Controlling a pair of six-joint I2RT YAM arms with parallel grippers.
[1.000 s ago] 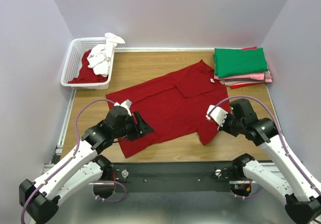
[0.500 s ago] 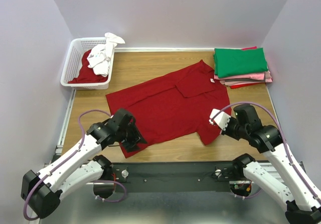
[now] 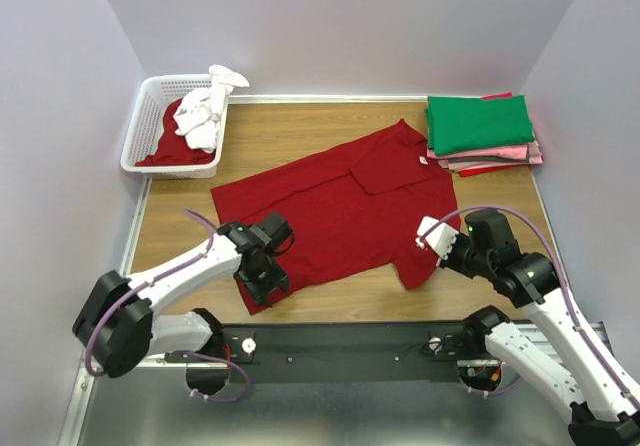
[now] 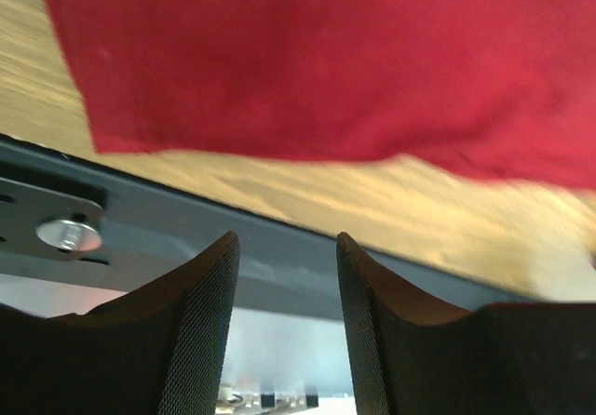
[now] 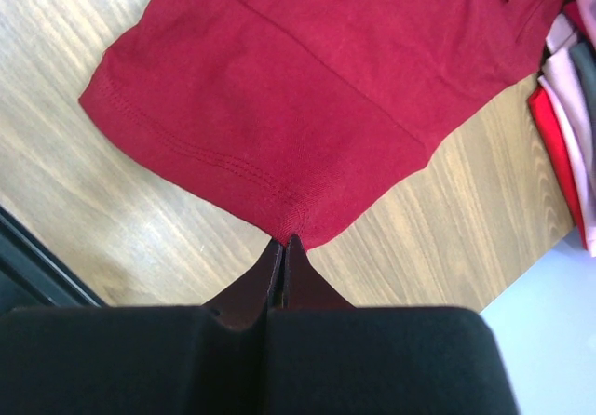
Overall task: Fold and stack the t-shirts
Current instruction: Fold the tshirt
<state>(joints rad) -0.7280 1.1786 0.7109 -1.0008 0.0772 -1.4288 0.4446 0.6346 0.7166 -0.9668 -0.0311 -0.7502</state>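
Nearest to me, the left gripper (image 4: 284,239) hangs over the near hem of the dark red t-shirt (image 3: 340,206), at its near left corner. Its two fingers (image 4: 200,322) stand apart with nothing between them; through the gap I see the grey rail (image 4: 279,264) just on my side of that hem, with a bolt (image 4: 70,234) on it.

At the shirt's near right corner, the right gripper (image 5: 282,244) has its jaws pressed together on the stitched edge of the cloth, which puckers where the tips pinch it.

The shirt itself lies spread flat and slantwise on the wooden table (image 3: 290,126), collar towards the far right, with a flap of cloth folded over near the collar.

Beyond the collar, to the far right of the shirt, sits a folded stack: a green t-shirt (image 3: 480,123) on top, a pink t-shirt (image 3: 512,153) below it, and a red edge at the bottom.

To the far left of the shirt, close beside it, stands the white basket (image 3: 134,141), holding a crumpled white t-shirt (image 3: 200,116) that spills over the far rim, and a red t-shirt (image 3: 165,148) under it.
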